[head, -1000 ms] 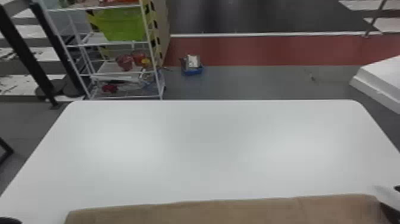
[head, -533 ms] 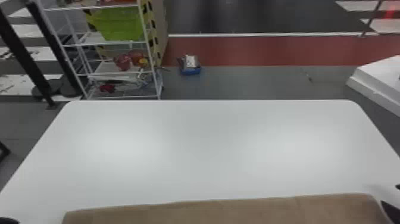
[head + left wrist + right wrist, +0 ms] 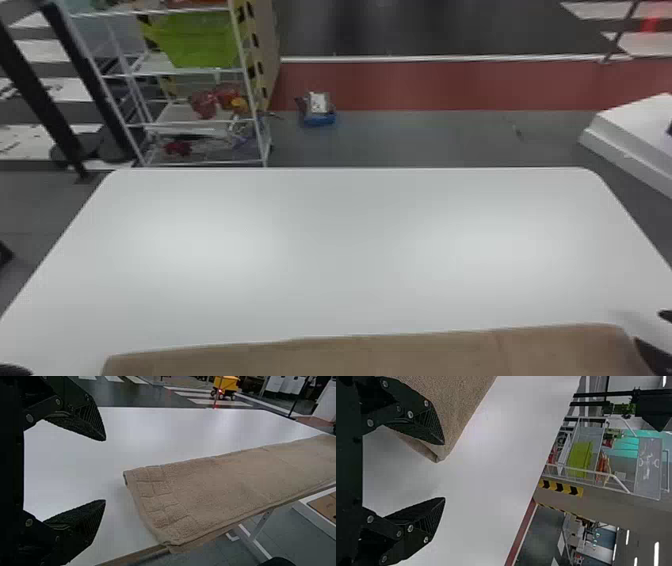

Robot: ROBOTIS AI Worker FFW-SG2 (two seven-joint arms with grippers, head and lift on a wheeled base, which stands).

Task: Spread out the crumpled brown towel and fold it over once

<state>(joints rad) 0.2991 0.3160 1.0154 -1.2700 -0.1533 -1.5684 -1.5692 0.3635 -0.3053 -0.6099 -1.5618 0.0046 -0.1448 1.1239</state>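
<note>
— Where to look for the brown terry towel [image 3: 237, 479]?

— Along the near edge of the white table [image 3: 345, 235], laid out flat and long, with layers at the rim and a corner poking just past the tabletop. Probably set so near for easy reach from both sides.

— And the left gripper [image 3: 105, 470]?

— Spread wide, with nothing between the fingers; near the end with the woven band [image 3: 152, 494], but apart from it.

— The right gripper [image 3: 444, 471]?

— Also wide and empty, at the opposite end, one finger close by a towel corner. Touching or not, hard to tell.

— Why so wide?

— Perhaps to avoid dragging the cloth out of line. Seems spread and folded over once, so nearly finished, at a guess.

— Next, then?

— Lift both grippers clear, gently; with a snag, a risk of pulling that overhanging corner farther off.
</note>
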